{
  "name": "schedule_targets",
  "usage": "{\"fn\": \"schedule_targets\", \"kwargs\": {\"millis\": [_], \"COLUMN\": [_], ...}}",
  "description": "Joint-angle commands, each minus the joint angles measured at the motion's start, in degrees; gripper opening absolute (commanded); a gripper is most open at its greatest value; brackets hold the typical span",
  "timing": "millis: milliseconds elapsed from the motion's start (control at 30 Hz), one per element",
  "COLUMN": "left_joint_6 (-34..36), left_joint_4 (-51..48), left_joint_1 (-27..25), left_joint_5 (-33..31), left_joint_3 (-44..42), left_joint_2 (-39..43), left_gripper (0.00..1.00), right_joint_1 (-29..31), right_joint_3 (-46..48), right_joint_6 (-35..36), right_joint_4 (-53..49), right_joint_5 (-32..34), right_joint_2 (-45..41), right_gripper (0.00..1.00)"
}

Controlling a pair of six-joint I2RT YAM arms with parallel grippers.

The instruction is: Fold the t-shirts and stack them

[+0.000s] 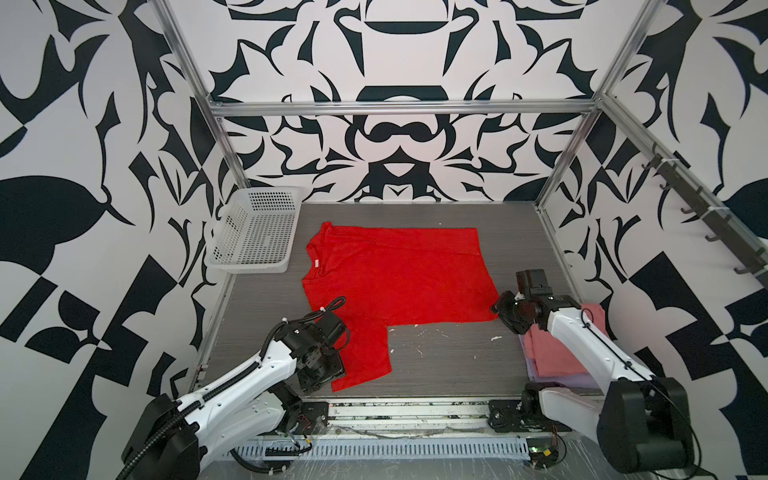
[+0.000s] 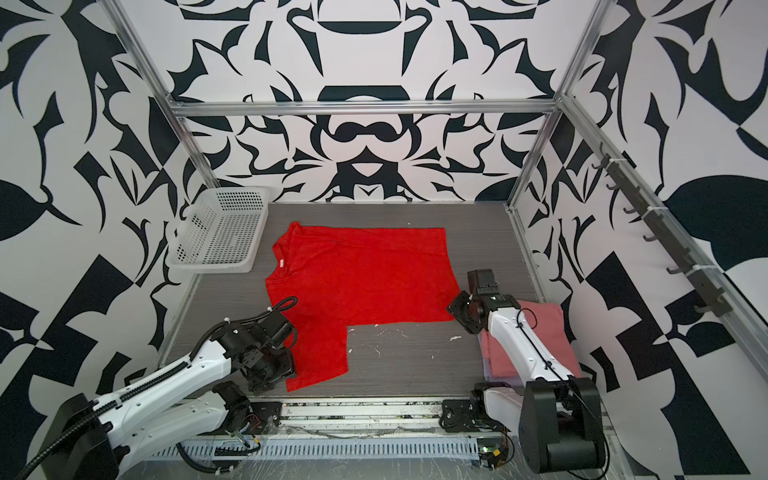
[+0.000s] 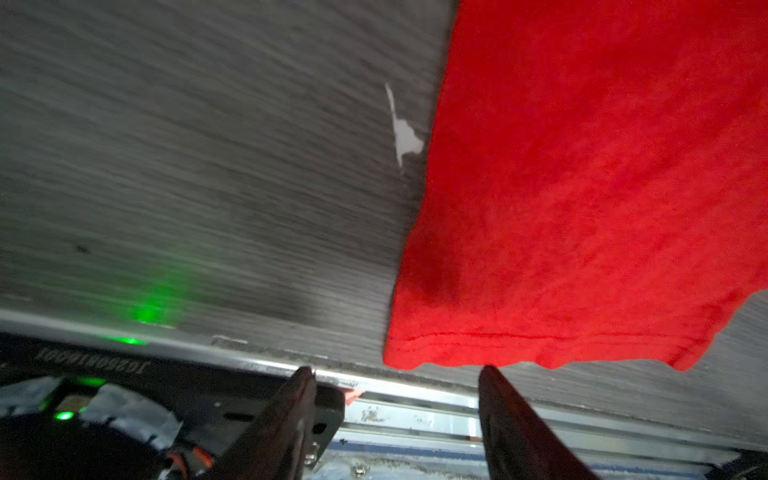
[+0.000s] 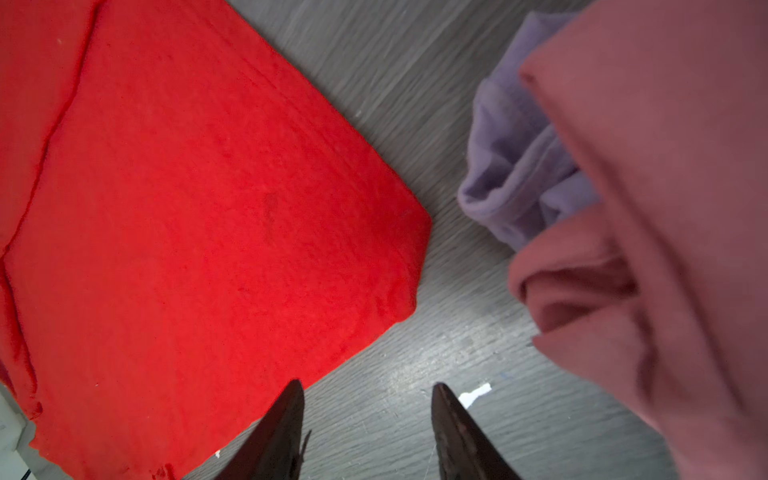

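A bright red t-shirt [image 1: 395, 274] [image 2: 361, 274] lies spread flat on the grey table, its white neck label [image 1: 314, 263] toward the left. One sleeve reaches toward the front edge. My left gripper [image 3: 397, 371] is open just in front of that sleeve's hem [image 3: 540, 345], with nothing between the fingers. My right gripper [image 4: 368, 384] [image 1: 500, 307] is open over bare table beside the red t-shirt's [image 4: 187, 228] near right corner. A folded dusty pink t-shirt [image 4: 665, 208] [image 1: 552, 353] lies on a pale lavender one [image 4: 511, 166] at the front right, partly under my right arm.
A white perforated basket [image 1: 253, 232] [image 2: 220, 232] stands tilted at the back left corner. A metal rail [image 1: 415, 409] runs along the table's front edge. Aluminium frame posts [image 1: 561, 166] stand at the corners. Small white chips mark the table [image 1: 449, 353].
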State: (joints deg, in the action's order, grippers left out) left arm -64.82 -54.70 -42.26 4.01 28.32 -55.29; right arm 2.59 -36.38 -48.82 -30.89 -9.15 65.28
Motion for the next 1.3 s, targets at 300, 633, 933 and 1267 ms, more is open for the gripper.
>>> {"fn": "schedule_targets", "kwargs": {"millis": [300,633,933,1267], "left_joint_6": [-8.8,-7.3,-8.1,-9.5], "left_joint_4": [8.5,12.1,5.9,3.2], "left_joint_1": [-2.1,-2.1,-2.1,-2.1], "left_joint_5": [0.7,-0.7,-1.9,-4.7], "left_joint_3": [-5.9,-3.4,-1.7,2.1], "left_joint_2": [-2.3,-6.7,-0.9,2.7], "left_gripper": [0.5,0.13,0.0,0.0], "right_joint_1": [0.0,0.0,-0.1,-0.1], "right_joint_3": [-1.0,-1.9,-4.2,-0.8], "right_joint_6": [-0.6,-0.1,-1.1,-4.4], "right_joint_4": [-1.6,-2.3,-6.1,-4.5], "right_joint_5": [2.6,2.7,3.5,5.9], "right_joint_2": [-0.8,-0.9,0.0,0.2], "right_gripper": [0.54,0.54,0.57,0.59]}}
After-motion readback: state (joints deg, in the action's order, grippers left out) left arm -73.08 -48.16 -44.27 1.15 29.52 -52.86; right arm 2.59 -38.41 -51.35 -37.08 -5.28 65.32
